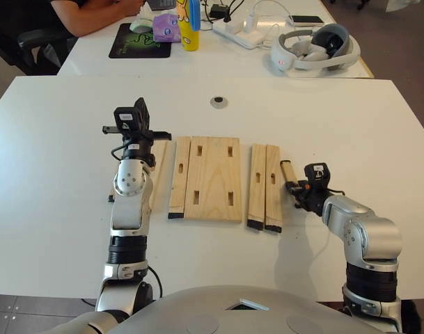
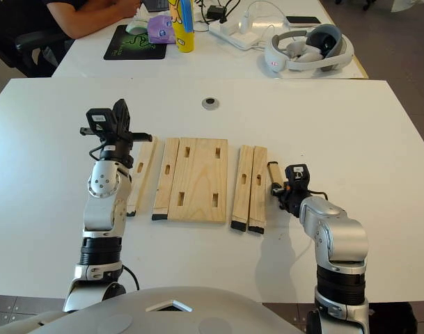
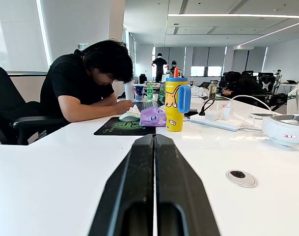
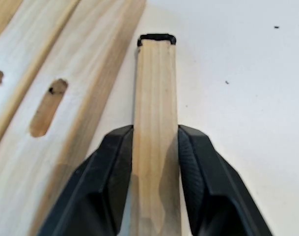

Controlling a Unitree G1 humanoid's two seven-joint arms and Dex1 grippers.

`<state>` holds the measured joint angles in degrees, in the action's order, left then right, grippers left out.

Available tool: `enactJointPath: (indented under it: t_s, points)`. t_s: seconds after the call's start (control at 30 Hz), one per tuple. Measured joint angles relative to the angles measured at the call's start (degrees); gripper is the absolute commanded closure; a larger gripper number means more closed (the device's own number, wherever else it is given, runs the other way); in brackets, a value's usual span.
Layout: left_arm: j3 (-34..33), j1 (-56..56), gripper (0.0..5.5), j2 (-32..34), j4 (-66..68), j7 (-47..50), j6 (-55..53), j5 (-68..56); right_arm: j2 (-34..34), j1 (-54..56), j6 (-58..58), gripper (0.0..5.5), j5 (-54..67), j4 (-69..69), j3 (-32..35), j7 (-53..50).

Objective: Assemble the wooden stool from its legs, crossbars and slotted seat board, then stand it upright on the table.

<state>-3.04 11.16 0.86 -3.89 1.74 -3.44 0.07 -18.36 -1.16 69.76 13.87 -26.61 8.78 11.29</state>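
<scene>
Pale wooden stool parts are laid flat in a row on a white worktop [image 1: 51, 153], their long axes all running away from the robot.

At the far left, the left jaws are held raised above the row, pressed together with nothing between them. Below and just beside them lies the first leg [image 2: 140, 174], then a second leg [image 2: 166, 175], each cut with a slot. The slotted seat board [image 2: 199, 179] is set in the middle, four slots showing. To its right, a pair of legs [image 2: 249, 186] is seen touching side by side.

Just beside that pair lies a short, narrow crossbar [image 4: 156, 83]. Its near end is clamped between the right jaws, and its black-capped far end points straight away from them, at an angle to the legs. The right arm is judged the one placed to move it. The nearest leg slot lies just to the left.

Bare worktop is left open to the right of the crossbar and in front of the row. A round grommet [image 1: 218, 101] is set behind the parts, well apart. All worktop edges are well away.
</scene>
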Motion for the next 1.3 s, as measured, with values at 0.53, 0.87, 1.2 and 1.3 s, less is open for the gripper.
enactJointPath:
  t_s: [0.53,0.87,1.2,1.3]
  points:
    - [-8.2,8.5,3.38,5.2,-9.3,-17.1,-27.8,-39.9,4.8,13.3,-35.6,4.19,4.9,8.2,2.2,6.4]
    - [-10.0,15.1,2.53,6.3,-9.0,-13.9,-47.4,-60.1,6.4,12.9,-46.4,4.19,5.0,7.9,-10.1,14.7]
    - [-7.1,16.2,2.53,6.3,-7.8,-10.8,-51.6,-61.7,6.8,10.9,-51.6,4.19,4.4,7.4,-15.3,15.8]
    - [-6.9,16.3,2.53,6.3,-7.5,-10.4,-51.7,-61.7,6.8,10.5,-52.1,4.19,4.4,7.0,-16.3,15.9]
